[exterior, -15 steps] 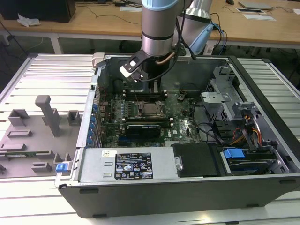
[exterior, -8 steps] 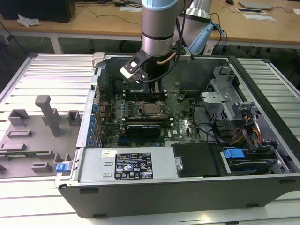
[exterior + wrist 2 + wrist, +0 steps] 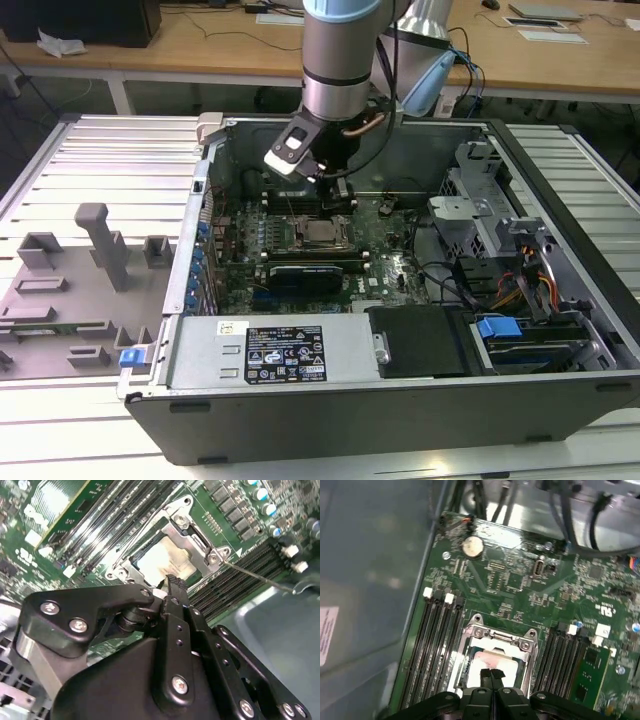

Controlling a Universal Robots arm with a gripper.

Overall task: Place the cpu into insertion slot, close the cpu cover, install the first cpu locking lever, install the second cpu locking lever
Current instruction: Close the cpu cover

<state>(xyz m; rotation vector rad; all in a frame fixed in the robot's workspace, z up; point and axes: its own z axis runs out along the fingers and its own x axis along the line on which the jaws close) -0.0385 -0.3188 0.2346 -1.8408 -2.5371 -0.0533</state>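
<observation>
Black and studded with silver screws, the arm's gripper (image 3: 172,585) is seen closest in both wrist views. Its two fingers are drawn together tip to tip and nothing is held between them. Just beyond the tips, the small square cpu (image 3: 159,562) with its pale silver-beige top is seated in the socket. It is framed by the thin silver-metal cpu cover (image 3: 192,530), which is laid flat around it. Whether the tips are touching the chip cannot be told.

The socket is flanked on two sides by rows of long black memory slots (image 3: 436,640) on the green motherboard (image 3: 520,597). In the second wrist view a thin metal rod (image 3: 260,578) is shown running out from a corner of the socket across one bank of slots. Part of the chip is hidden there by the fingers. In the first wrist view a round silver coin cell (image 3: 472,546), a green memory module (image 3: 590,677) and black cables (image 3: 570,525) are also picked out.

From the exterior view the grey arm (image 3: 340,60) is seen reaching down into the open dark-grey computer case (image 3: 400,420), which is laid on a slatted aluminium table (image 3: 100,150). A silver power supply box (image 3: 200,350) is set along the near wall. A blue clip (image 3: 497,327) is seen towards the exterior view's right, and grey plastic fixtures (image 3: 100,245) are laid outside the case on the exterior view's left.
</observation>
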